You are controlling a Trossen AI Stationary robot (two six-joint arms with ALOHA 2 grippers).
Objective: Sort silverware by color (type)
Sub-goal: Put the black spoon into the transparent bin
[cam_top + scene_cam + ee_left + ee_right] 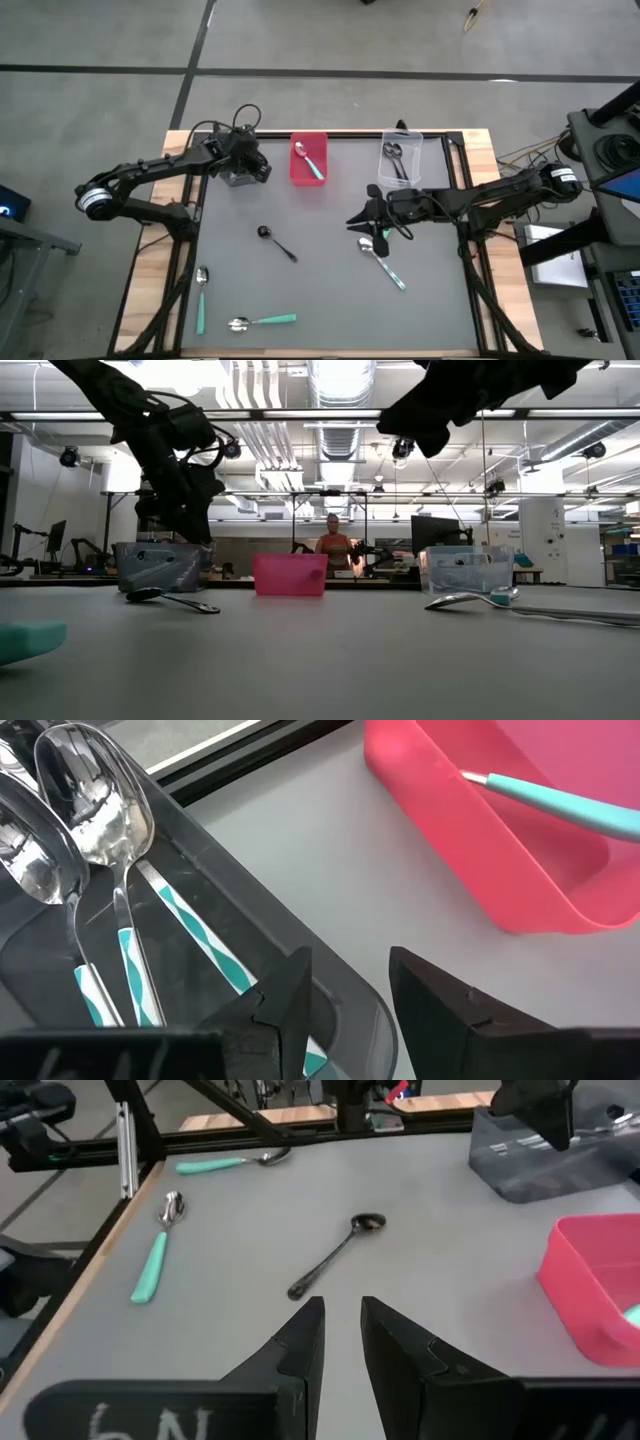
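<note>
In the high view, four teal-handled spoons (pixel 263 321) and a black spoon (pixel 277 242) lie on the table (pixel 330 290). In the left wrist view, the left gripper (pixel 348 1005), open and empty, hovers over the grey bin (pixel 300 960) with patterned spoons (pixel 100 830). In the right wrist view, the right gripper (pixel 342 1335) is slightly open, empty

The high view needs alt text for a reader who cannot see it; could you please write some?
From above, five spoons lie loose on a grey table: a black spoon mid-table and four teal-handled spoons. At the far edge stand a grey bin, a red bin and a clear bin.
</note>
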